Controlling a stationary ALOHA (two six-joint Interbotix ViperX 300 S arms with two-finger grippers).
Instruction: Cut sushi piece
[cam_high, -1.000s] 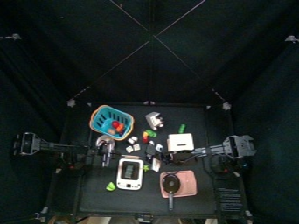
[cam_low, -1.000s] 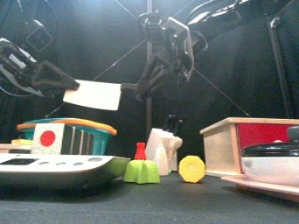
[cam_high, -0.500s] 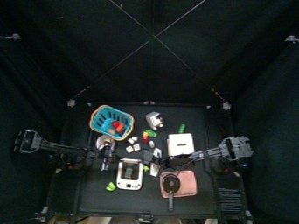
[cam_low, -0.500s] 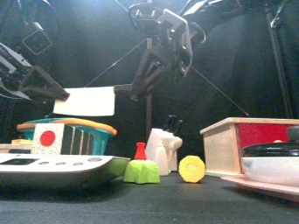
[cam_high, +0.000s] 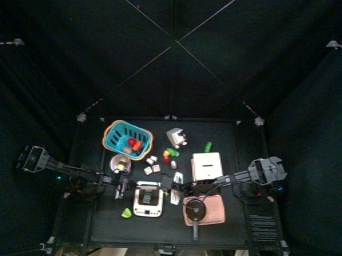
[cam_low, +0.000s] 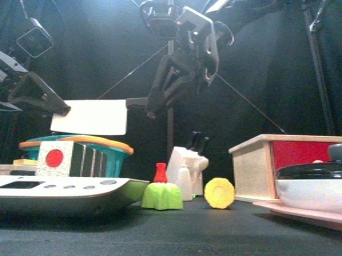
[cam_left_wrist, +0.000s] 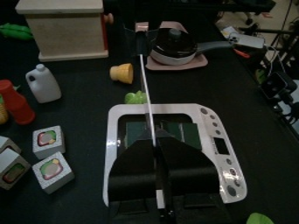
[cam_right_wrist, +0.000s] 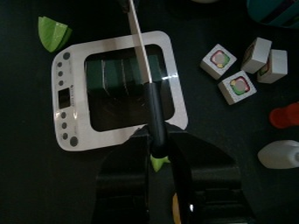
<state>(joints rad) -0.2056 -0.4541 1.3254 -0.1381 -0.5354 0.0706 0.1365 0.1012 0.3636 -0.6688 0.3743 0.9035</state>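
Hovering your left gripper, fingers clamped on the knife, you have the sushi piece straight ahead on the white toy cooktop, long axis crossing the blade; right gripper fingers: cannot tell.

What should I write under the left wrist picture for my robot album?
Left gripper holds a thin knife-like tool over the white toy cooktop, near little sushi pieces.

Teal basket, wooden box, white bottle.
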